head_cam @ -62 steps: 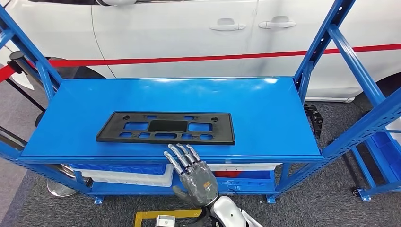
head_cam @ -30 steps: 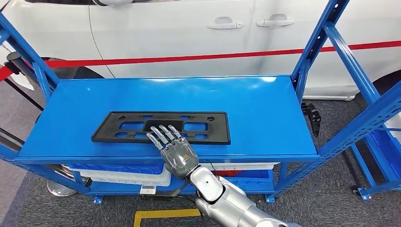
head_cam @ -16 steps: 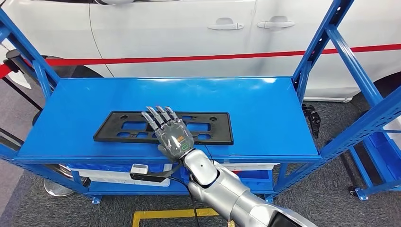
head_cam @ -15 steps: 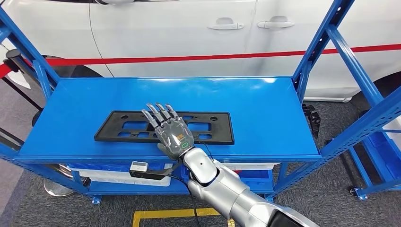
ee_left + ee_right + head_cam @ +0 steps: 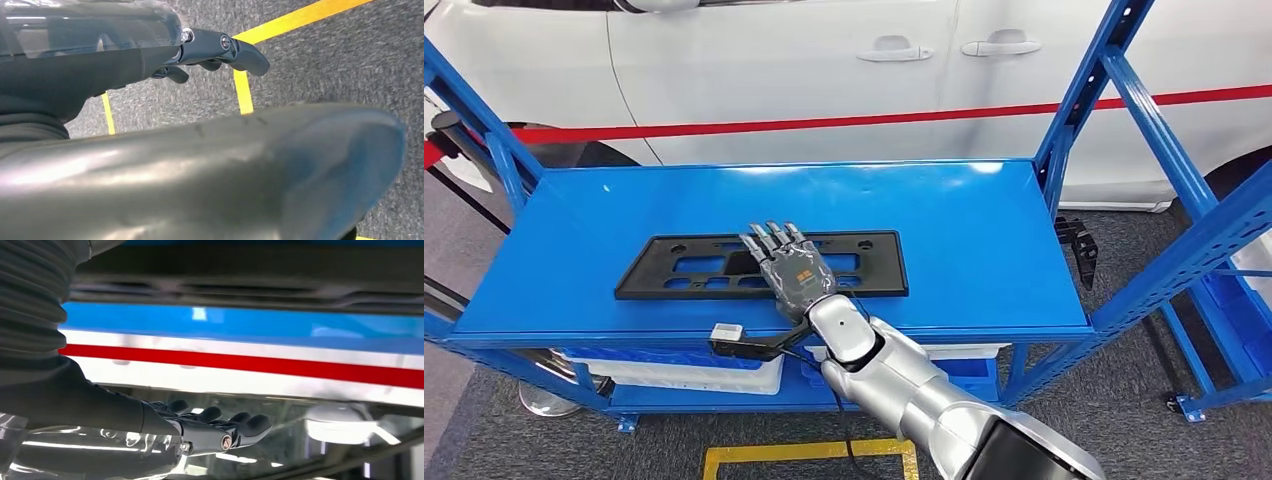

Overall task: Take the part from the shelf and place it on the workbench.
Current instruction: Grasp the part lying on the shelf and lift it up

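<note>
While its fingers lay straight and slightly spread, the right hand (image 5: 796, 272) hovered flat over the middle of the black plate (image 5: 684, 267), gripping nothing. That plate lay on the blue shelf (image 5: 964, 240), near its front edge.

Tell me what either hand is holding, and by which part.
Nothing. The right hand lies flat over the black part on the shelf, fingers straight, no grip. The left hand hangs empty over the floor.
</note>
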You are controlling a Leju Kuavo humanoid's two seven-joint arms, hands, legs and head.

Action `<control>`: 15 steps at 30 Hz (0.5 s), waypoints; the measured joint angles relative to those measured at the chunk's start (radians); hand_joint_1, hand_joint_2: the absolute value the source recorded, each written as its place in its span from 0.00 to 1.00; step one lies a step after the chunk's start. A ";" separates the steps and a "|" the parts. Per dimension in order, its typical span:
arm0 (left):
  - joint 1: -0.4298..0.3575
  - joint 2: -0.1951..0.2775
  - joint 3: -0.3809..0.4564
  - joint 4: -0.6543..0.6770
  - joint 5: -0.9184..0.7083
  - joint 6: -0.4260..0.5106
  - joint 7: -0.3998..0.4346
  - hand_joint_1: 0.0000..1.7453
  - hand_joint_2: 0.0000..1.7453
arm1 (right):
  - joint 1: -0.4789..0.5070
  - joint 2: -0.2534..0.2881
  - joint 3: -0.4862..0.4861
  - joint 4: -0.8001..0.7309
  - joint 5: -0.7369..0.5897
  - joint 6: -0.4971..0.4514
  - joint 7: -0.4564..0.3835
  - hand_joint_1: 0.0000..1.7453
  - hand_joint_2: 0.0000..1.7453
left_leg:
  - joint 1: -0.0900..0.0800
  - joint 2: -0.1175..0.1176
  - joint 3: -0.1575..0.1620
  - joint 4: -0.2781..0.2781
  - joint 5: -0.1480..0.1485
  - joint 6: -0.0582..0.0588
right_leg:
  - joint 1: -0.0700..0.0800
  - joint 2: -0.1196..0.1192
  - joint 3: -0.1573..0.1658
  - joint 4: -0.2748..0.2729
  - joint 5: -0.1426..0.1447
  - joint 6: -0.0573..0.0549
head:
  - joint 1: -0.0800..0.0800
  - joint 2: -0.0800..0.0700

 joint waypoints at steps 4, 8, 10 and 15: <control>0.001 0.000 0.005 0.000 0.000 0.000 -0.001 0.00 0.00 | -0.014 0.008 0.000 0.025 -0.001 0.005 0.001 0.00 1.00 | 0.003 0.000 -0.104 0.228 -0.107 -0.011 | 0.002 -0.001 0.002 -0.002 0.000 -0.012 | -0.001 0.000; 0.004 0.000 0.009 0.000 -0.001 -0.001 -0.007 0.00 0.00 | -0.017 0.008 -0.002 0.044 -0.003 0.008 0.008 0.00 1.00 | 0.002 0.000 -0.068 0.136 -0.021 -0.004 | 0.005 0.002 0.007 -0.002 -0.003 -0.011 | -0.001 0.000; 0.003 0.001 0.009 0.000 -0.002 -0.003 -0.008 0.00 0.00 | -0.023 0.008 -0.004 0.050 -0.006 0.015 0.010 0.00 1.00 | -0.002 0.000 -0.012 0.016 0.023 0.005 | 0.009 0.004 0.007 0.000 -0.005 -0.006 | -0.001 0.000; 0.001 0.001 0.011 0.000 -0.003 -0.006 -0.006 0.00 0.00 | -0.034 0.007 -0.013 0.065 -0.019 0.051 0.014 0.00 1.00 | -0.002 -0.001 0.006 -0.031 0.030 0.029 | 0.009 0.003 0.000 0.013 -0.016 0.021 | 0.001 0.000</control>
